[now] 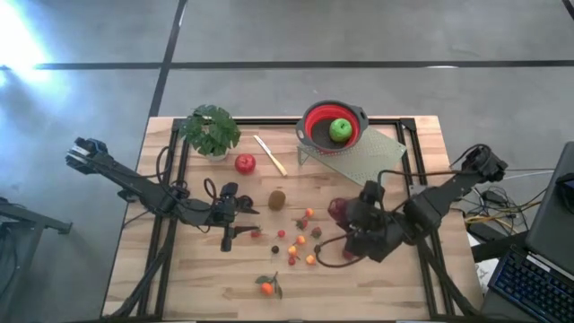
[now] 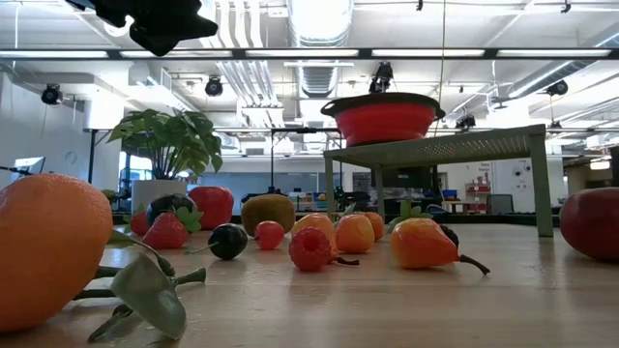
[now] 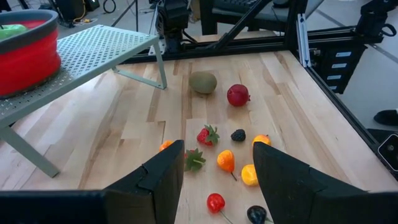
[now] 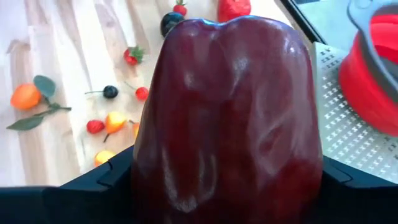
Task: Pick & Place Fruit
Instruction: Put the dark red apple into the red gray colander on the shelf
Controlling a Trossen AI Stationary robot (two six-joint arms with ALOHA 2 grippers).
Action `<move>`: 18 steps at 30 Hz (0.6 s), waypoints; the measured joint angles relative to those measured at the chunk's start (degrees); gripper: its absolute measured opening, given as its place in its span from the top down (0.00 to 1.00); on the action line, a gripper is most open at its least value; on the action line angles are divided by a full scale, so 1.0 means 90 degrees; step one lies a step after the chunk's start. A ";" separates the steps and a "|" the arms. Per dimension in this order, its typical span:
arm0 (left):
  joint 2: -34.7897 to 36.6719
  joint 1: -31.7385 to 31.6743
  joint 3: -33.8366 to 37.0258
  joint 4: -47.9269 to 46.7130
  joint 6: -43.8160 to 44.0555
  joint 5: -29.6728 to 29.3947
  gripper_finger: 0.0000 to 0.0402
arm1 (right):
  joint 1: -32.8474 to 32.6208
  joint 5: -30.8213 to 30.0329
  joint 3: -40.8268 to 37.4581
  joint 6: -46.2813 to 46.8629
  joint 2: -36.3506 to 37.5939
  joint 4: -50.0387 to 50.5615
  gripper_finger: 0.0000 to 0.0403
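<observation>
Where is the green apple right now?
High view: the green apple sits inside the red bowl on the perforated rack, table's far edge, right of the knife.

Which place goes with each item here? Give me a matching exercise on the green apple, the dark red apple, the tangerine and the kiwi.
Things:
1. green apple
2. dark red apple
3. leafy tangerine
4. kiwi

Places:
A. held in the right gripper
B. alone near the table's front edge
C. inside the red bowl
D. mid-table, below the knife in the high view

Pairs: 1-C, 2-A, 3-B, 4-D
</observation>
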State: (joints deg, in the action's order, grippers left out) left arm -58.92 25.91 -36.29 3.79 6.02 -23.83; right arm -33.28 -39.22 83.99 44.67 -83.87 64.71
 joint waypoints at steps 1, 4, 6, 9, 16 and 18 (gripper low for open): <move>0.0000 0.0001 0.0000 0.0000 0.0001 0.0000 0.51 | 0.0064 0.0000 0.0000 -0.0034 0.0029 0.0000 0.31; 0.0000 0.0001 0.0000 0.0000 0.0001 0.0000 0.51 | 0.0273 0.0000 0.0000 -0.0176 0.0117 -0.0002 0.29; 0.0000 0.0002 0.0000 0.0000 0.0000 0.0000 0.51 | 0.0436 -0.0001 0.0000 -0.0233 0.0155 -0.0005 0.27; 0.0000 0.0002 0.0000 0.0002 0.0000 0.0000 0.51 | 0.0649 0.0000 0.0000 -0.0380 0.0205 -0.0016 0.26; 0.0000 0.0002 0.0000 0.0000 0.0000 0.0000 0.51 | 0.1031 0.0014 0.0000 -0.0641 0.0240 -0.0019 0.31; 0.0000 0.0001 0.0000 0.0000 0.0001 0.0000 0.51 | 0.1107 0.0023 0.0000 -0.0670 0.0242 -0.0019 0.32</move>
State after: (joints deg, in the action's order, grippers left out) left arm -58.92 25.92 -36.29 3.79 6.03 -23.83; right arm -23.32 -39.01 83.99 38.64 -81.70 64.53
